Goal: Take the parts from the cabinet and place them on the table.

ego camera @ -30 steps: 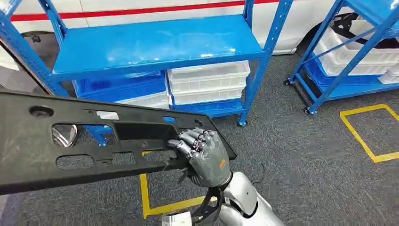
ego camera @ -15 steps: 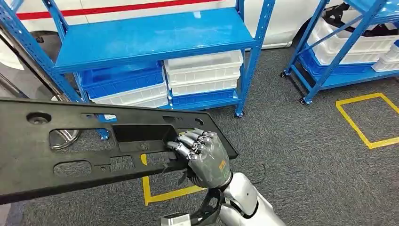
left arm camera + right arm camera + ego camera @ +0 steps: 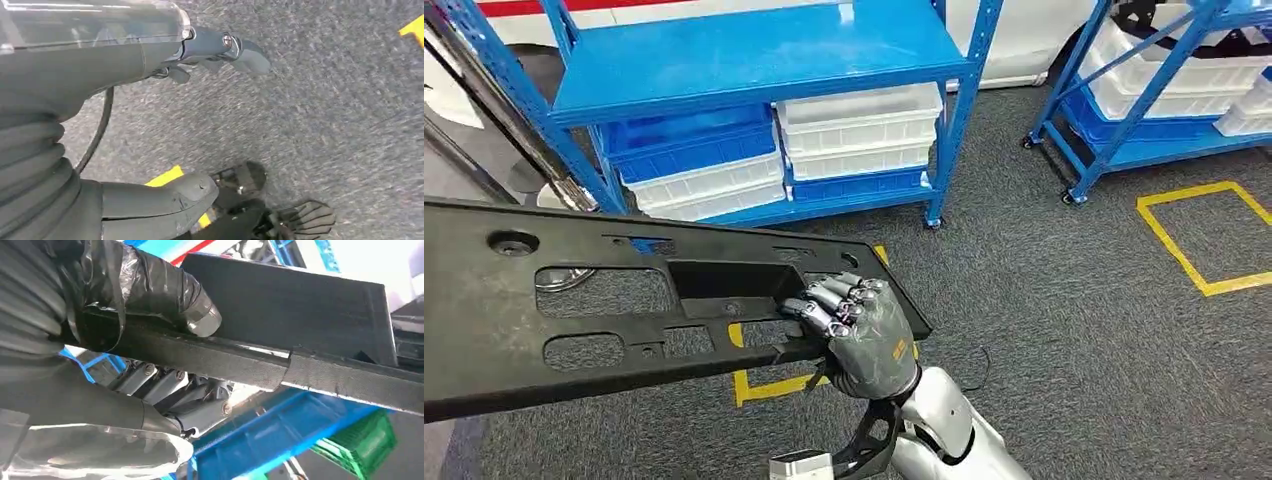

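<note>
While the right robot hand [image 3: 861, 335] grips the long black panel [image 3: 624, 300] off the shelf [image 3: 754, 60], carried over the carpet, the left robot hand [image 3: 150, 125] hangs loose, holding nothing; setting it on the table remains.

Bright even indoor light, soft shadows, motion-blurred carpet [image 3: 325, 100] in left wrist view.

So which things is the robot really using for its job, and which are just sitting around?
For the job:
- long black part, held up off the floor
- right hand, gripping the part's edge

Just sitting around:
- blue rack behind the part
- white bins and blue bins under its shelf
- second blue rack with more bins
- yellow floor tape
</note>
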`<action>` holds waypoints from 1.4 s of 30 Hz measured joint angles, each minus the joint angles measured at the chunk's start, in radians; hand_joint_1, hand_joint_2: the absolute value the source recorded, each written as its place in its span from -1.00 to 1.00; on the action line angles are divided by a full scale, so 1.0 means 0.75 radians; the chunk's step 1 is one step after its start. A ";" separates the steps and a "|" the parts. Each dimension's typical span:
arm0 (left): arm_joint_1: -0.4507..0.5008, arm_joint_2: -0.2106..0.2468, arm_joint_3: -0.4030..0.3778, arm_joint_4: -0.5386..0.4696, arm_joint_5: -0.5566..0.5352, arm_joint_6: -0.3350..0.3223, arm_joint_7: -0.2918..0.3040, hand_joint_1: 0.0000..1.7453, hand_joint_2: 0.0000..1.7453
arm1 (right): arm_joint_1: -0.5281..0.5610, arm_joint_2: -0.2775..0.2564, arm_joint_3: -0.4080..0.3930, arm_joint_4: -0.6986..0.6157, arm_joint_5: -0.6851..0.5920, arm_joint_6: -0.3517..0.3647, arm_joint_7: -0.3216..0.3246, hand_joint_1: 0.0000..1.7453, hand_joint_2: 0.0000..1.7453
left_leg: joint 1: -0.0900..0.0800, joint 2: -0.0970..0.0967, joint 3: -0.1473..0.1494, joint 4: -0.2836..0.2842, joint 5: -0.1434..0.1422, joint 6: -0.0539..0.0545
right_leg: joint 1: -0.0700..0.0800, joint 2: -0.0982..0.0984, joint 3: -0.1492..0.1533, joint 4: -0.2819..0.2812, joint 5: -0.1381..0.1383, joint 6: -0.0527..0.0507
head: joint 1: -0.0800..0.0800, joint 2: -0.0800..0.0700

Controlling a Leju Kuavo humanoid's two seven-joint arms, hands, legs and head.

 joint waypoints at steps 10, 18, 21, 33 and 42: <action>0.005 0.013 -0.001 -0.004 0.011 -0.004 -0.007 -1.00 1.00 | 0.024 -0.012 0.005 -0.010 -0.003 -0.012 -0.025 1.00 1.00 | -0.003 0.020 -0.274 0.072 0.203 0.046 | -0.014 0.010 0.187 0.137 -0.159 0.027 | -0.001 0.000; -0.003 0.021 -0.003 -0.008 0.013 0.003 -0.006 -1.00 1.00 | 0.007 -0.009 0.007 -0.031 0.005 -0.022 -0.030 1.00 1.00 | 0.006 0.009 -0.350 0.183 0.071 -0.018 | -0.005 0.000 0.187 -0.043 -0.142 -0.046 | -0.001 0.001; -0.009 0.029 -0.003 -0.009 0.014 0.004 -0.003 -1.00 1.00 | 0.008 -0.008 0.008 -0.031 0.015 -0.019 -0.029 1.00 1.00 | 0.007 0.010 -0.391 0.469 -0.060 -0.031 | 0.001 -0.001 0.108 -0.039 -0.083 -0.046 | -0.001 0.000; -0.018 0.042 -0.027 -0.017 0.005 -0.006 0.003 -1.00 1.00 | 0.004 -0.017 0.015 -0.039 0.028 0.014 -0.018 1.00 1.00 | 0.001 0.022 -0.042 -0.011 0.076 0.064 | -0.003 0.008 -0.051 0.080 -0.116 0.021 | 0.001 0.000; -0.010 0.041 -0.054 -0.017 0.000 -0.005 0.014 -1.00 1.00 | -0.002 -0.036 0.022 -0.047 0.053 0.035 -0.007 1.00 1.00 | -0.005 0.020 -0.259 0.084 0.187 0.035 | -0.006 0.011 0.252 -0.002 -0.227 0.018 | 0.000 0.000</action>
